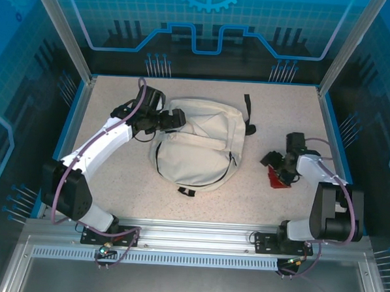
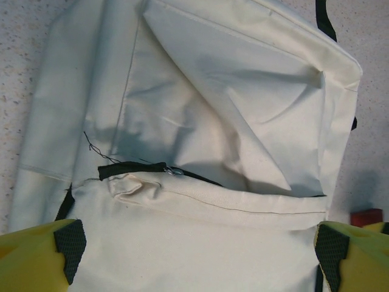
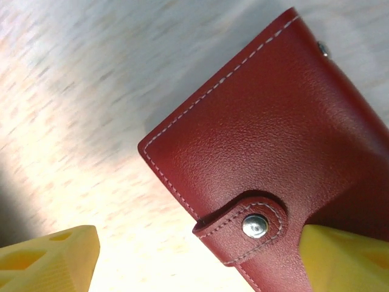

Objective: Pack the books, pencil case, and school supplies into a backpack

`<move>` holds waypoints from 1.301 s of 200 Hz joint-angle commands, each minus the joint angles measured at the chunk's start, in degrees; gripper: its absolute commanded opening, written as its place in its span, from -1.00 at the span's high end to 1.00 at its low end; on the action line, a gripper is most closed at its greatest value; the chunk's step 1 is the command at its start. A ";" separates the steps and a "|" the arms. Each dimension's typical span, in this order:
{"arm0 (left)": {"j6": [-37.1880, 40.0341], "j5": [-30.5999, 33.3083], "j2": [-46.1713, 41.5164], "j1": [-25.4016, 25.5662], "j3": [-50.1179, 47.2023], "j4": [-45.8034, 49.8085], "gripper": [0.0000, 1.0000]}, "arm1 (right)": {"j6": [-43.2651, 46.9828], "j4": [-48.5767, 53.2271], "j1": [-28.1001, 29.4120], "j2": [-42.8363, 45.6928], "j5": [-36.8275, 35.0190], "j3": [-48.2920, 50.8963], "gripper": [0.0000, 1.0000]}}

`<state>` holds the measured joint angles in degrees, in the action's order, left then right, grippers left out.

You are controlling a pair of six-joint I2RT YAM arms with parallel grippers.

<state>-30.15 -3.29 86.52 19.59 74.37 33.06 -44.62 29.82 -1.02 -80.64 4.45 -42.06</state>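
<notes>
The cream backpack (image 1: 195, 146) lies flat in the middle of the table, its dark zipper (image 2: 130, 169) partly undone below a folded flap. My left gripper (image 1: 179, 119) hovers over the pack's upper left, open, with cream fabric (image 2: 213, 91) spanning the gap between its yellow fingers (image 2: 36, 258). A dark red leather pencil case (image 3: 273, 134) with a silver snap lies on the table at the right. My right gripper (image 1: 280, 169) stands open over it, one finger (image 3: 48, 261) clear of the case and the other (image 3: 346, 255) at its edge. The books are out of view.
Black straps (image 1: 248, 113) trail from the backpack's far right side. The speckled table (image 1: 282, 111) is bounded by blue walls and metal posts. A corner of the red case (image 2: 366, 216) peeks past the pack in the left wrist view.
</notes>
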 commanded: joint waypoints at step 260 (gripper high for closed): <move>-2.68 -5.41 -0.32 -0.43 -1.72 -1.77 -0.97 | 17.43 7.08 -0.36 -6.66 4.37 -3.16 0.30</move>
<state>-31.70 -7.40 86.52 19.59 73.10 31.14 -24.18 34.48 -3.66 -88.42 7.94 -46.81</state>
